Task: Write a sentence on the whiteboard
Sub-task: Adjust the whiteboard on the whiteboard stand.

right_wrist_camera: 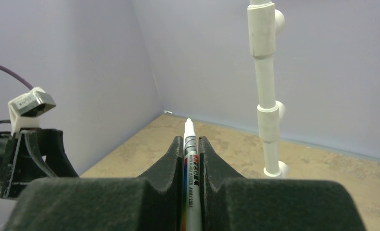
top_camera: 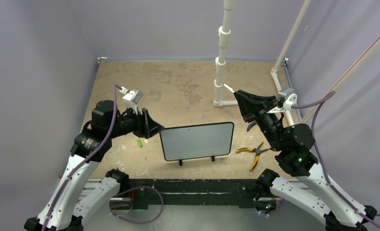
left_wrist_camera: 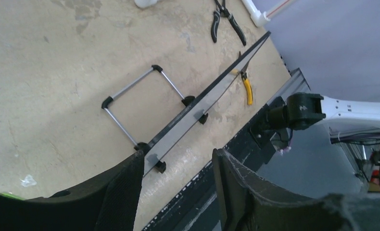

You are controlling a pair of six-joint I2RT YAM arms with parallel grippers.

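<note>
Tan tabletop: whiteboard upright, long axis L-R.

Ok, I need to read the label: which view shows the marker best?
Right wrist: the marker runs up the centre, label readable, clamped in the right gripper. Top external shows only its white tip; left wrist doesn't show it.

One whiteboard, one marker, two pliers

Your left gripper sits well above the table, pointing right, jaws apart; your right gripper is raised, clamped on a marker.
</note>
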